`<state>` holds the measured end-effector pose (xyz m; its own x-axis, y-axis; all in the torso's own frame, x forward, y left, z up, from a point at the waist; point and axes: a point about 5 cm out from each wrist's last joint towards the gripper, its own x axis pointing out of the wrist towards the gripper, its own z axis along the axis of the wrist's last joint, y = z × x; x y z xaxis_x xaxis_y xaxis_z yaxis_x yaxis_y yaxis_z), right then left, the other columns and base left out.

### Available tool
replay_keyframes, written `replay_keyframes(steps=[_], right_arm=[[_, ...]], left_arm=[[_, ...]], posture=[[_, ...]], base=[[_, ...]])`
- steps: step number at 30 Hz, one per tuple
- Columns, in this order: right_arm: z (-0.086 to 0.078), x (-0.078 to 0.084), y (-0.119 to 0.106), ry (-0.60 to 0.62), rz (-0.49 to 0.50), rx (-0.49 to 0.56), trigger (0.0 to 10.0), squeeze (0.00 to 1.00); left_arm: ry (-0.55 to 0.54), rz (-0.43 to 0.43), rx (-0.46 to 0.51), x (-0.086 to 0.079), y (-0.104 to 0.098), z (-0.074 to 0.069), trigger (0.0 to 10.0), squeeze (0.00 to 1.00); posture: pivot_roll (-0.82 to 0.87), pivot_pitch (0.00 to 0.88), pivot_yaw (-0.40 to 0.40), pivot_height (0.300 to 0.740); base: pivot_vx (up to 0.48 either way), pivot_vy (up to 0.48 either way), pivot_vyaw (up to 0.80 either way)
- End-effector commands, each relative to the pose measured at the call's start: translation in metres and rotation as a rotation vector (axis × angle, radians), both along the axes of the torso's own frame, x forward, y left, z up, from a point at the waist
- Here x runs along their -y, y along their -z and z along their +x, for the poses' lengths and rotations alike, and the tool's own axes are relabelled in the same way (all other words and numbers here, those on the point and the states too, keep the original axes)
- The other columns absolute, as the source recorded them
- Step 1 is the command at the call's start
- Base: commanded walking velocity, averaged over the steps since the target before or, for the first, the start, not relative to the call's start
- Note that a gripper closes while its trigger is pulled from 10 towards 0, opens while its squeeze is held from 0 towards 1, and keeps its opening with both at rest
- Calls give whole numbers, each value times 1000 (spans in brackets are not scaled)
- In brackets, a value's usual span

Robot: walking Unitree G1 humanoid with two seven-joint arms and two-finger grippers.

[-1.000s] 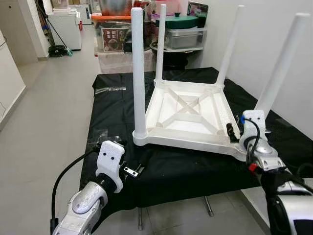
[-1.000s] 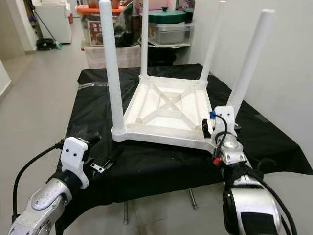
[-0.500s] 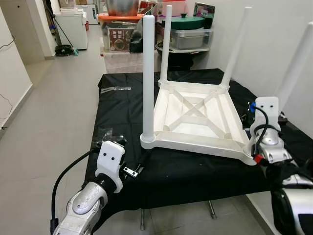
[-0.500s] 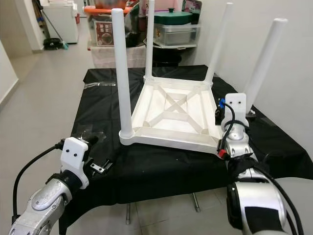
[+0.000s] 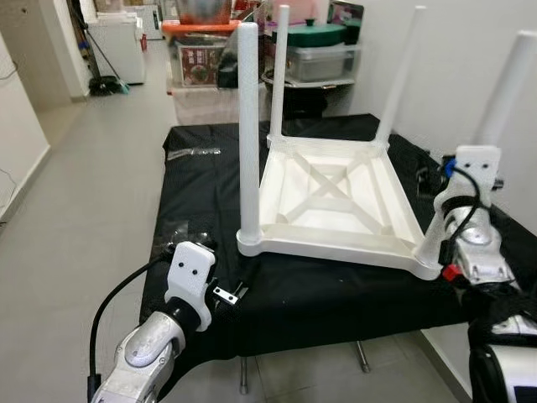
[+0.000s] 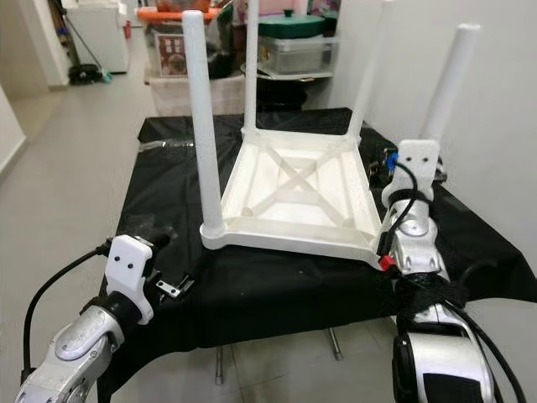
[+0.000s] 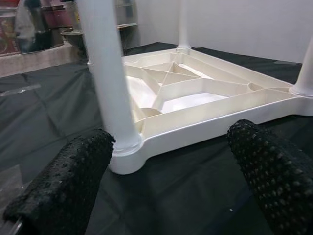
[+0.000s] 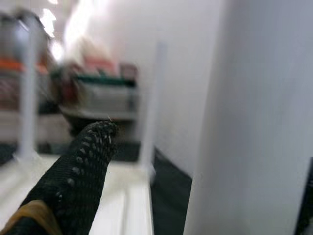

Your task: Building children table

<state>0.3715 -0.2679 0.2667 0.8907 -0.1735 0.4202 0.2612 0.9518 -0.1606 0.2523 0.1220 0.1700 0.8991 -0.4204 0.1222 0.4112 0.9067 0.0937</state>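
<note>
Left eye view shows our children's table [image 5: 336, 197] lying upside down on the black cloth [image 5: 201, 193], with all four legs standing up from its corners, so we judge the build nearly done: what is left looks like seating the last leg firmly and turning the table upright.

We count one tabletop and four white legs: the near-left leg [image 5: 249, 126] just beyond our left gripper [image 7: 171, 181], the near-right leg [image 6: 445, 101] right at our right gripper [image 5: 432, 180], and two far legs [image 5: 281, 71] well beyond both.

Our left gripper hovers low over the cloth, fingers spread wide and holding nothing.

Our right gripper sits against the near-right leg, and in the blurred right wrist view one black finger [image 8: 73, 176] lies beside that leg; whether it clamps the leg we cannot tell.
</note>
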Motion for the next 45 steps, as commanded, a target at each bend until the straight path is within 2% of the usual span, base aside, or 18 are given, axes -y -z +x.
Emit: replay_keyframes(steps=[1,6,8,10,13,17,19,22,24,25,27,29,32,37,45], right_arm=[[-2,-20,-16,-144,-57,9,10000,0],[-4,-21,-25,-174,-93,8,10000,0],[-4,-12,-38,-166,-139,-11,10000,0],[-4,-12,-38,-166,-139,-11,10000,0],[-3,5,-56,-131,-155,-48,10000,0],[-5,10,-62,-99,-144,-56,10000,0],[-5,2,-52,-122,-143,-78,10000,0],[-5,-2,-47,-135,-148,-90,10000,0],[-6,-15,-26,-189,-157,-144,10000,0],[-6,-15,-26,-189,-157,-144,10000,0],[-6,-17,-20,-200,-147,-156,10000,0],[-8,-24,-2,-213,-111,-196,10000,0],[-9,-29,6,-223,-91,-214,10000,0],[-8,-34,6,-227,-79,-215,10000,0],[-2,-26,-25,-163,-68,-140,10000,0]], left_arm=[[12,-4,-15,1,3,0,10000,0],[15,-5,-16,2,3,0,10000,0],[15,-4,-15,1,3,1,10000,0],[15,-4,-15,1,3,1,10000,0],[14,-4,-13,2,4,2,10000,0],[11,-5,-13,3,4,2,10000,0],[6,-4,-11,2,4,2,10000,0],[4,-4,-10,2,3,2,10000,0],[3,-6,-13,1,3,1,10000,0],[3,-6,-13,1,3,1,10000,0],[2,-3,-16,0,3,1,10000,0],[7,5,-17,0,3,2,10000,0],[10,10,-17,0,3,2,10000,0],[8,12,-18,0,3,3,10000,0],[1,7,-19,0,3,2,10000,0]], posture=[[34,0,-32,740],[32,0,-32,740],[28,0,-33,740],[28,0,-33,740],[25,0,-38,740],[29,0,-44,740],[37,0,-46,740],[37,0,-46,740],[40,0,-41,740],[40,0,-41,740],[40,0,-41,740],[41,0,-37,740],[41,0,-34,740],[46,0,-36,740],[52,0,-46,740]], base=[[0,0,0],[0,0,0],[0,0,0],[0,0,0],[0,0,0],[0,0,0],[0,0,0],[0,0,0],[0,0,0],[0,0,0],[0,0,0],[0,-208,0],[0,-432,0],[0,-468,0],[0,-468,0]])
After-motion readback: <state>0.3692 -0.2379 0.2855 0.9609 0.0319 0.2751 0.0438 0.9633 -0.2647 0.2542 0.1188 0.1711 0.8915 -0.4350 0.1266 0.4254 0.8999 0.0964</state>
